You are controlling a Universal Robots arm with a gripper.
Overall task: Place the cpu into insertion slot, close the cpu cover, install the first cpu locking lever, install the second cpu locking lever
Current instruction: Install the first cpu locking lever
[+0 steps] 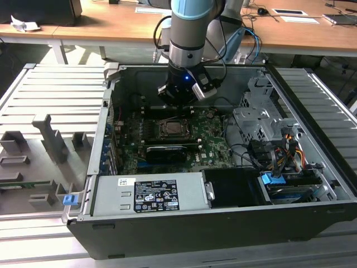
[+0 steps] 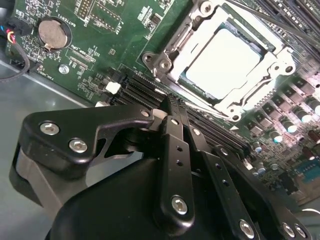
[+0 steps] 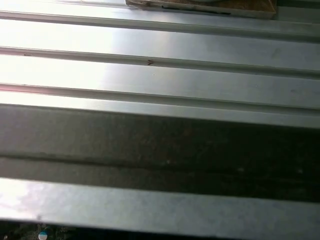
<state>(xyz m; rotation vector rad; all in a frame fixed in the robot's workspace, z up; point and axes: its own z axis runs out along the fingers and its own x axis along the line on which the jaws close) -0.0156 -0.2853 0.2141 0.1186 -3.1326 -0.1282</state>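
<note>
White glare over the cpu (image 2: 222, 62) top.

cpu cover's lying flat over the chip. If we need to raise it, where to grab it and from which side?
Probably its outer rim: the cpu cover lies flat with the cpu filling its window, so only the outside edge gives a lip. The edge facing the open green board, on the coin battery's side, looks least crowded. Come down from above, angled in from that side.

A ribbed metal bench (image 1: 50, 89) carries the open computer case (image 1: 167, 234) (grey fixtures (image 1: 50, 139) beside).
</note>
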